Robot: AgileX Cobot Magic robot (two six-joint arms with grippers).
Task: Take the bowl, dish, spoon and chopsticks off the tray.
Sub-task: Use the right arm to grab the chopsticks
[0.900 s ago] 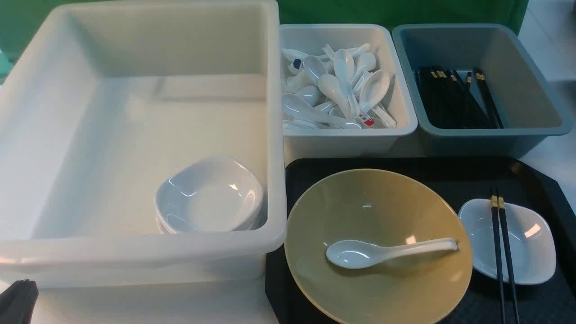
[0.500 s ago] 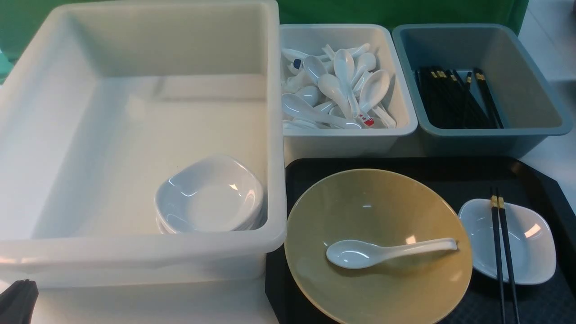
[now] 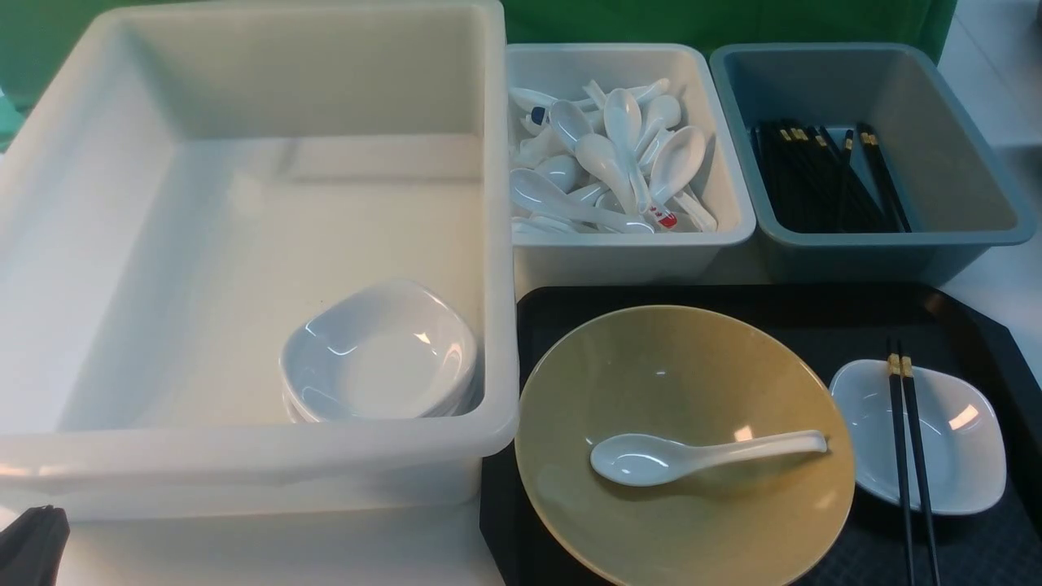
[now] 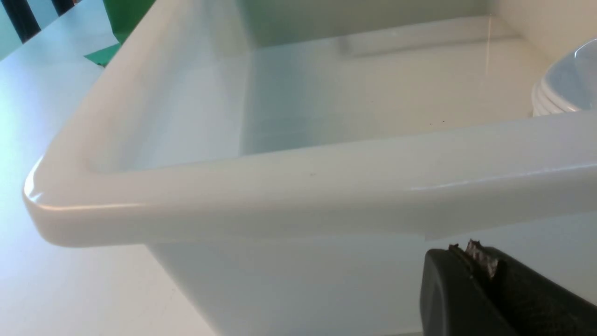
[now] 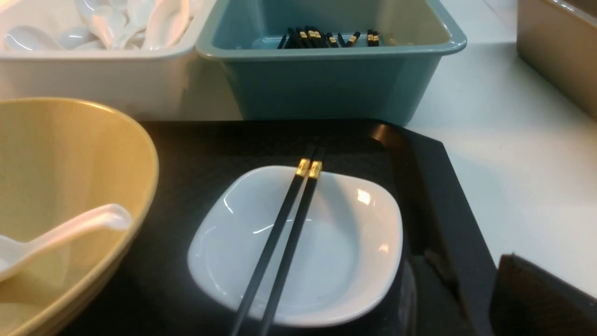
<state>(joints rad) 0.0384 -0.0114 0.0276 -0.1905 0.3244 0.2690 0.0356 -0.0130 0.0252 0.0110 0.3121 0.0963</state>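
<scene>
Nothing is cleared yet: bowl [image 3: 651, 537] with spoon [image 3: 643, 460] lower centre, dish [image 3: 969, 448] under chopsticks [image 3: 918, 439] lower right, all on the tray [image 3: 814, 297], left pincer [image 4: 466, 256] closed and empty, right pincer [image 5: 475, 289] parted, holding nothing.

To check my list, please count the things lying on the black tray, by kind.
Large mustard-yellow bowl: 1
Small white rounded-square dish: 1
White soup spoon: 1
Black chopsticks with gold bands: 2
Total: 5
</scene>
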